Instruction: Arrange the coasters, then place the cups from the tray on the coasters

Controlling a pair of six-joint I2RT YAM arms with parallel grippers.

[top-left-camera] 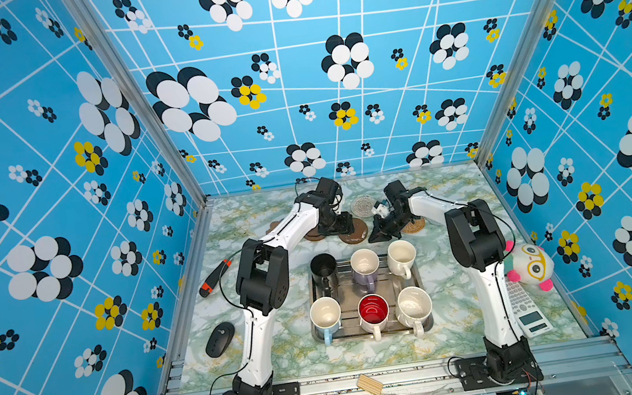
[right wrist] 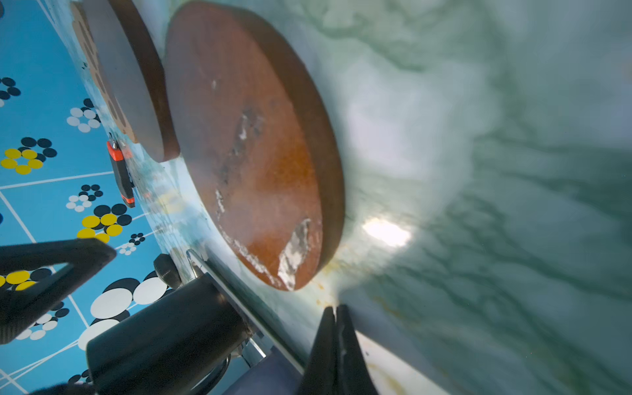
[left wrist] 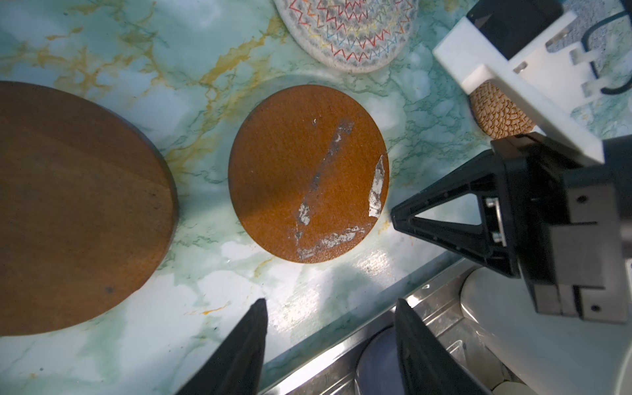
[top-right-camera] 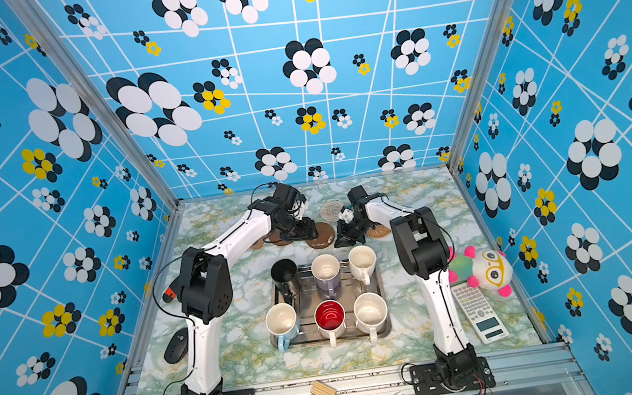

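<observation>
At the back of the table lie the coasters: a scuffed dark-brown disc [top-left-camera: 352, 232] [left wrist: 307, 174], a second dark-brown disc [left wrist: 78, 205], a grey spiral disc [top-left-camera: 362, 204], a tan rattan disc [top-left-camera: 415, 226] and a brown paw-shaped one [top-left-camera: 274, 227]. My left gripper [left wrist: 331, 302] hangs open and empty above the table by the tray's far rim. My right gripper [right wrist: 333, 307] is shut on nothing, its tips on the table right beside the scuffed disc [right wrist: 253, 147]. The steel tray [top-left-camera: 423, 317] holds the cups: black [top-left-camera: 323, 269], lavender [top-left-camera: 365, 269], cream [top-left-camera: 401, 258], light blue [top-left-camera: 325, 317], red-inside [top-left-camera: 373, 311], speckled [top-left-camera: 414, 306].
A black mouse [top-left-camera: 220, 339] and an orange-and-black tool [top-left-camera: 214, 278] lie at the left edge. A plush toy [top-left-camera: 529, 267] and a calculator [top-left-camera: 527, 309] sit at the right edge. A small wooden piece [top-left-camera: 370, 385] rests on the front rail.
</observation>
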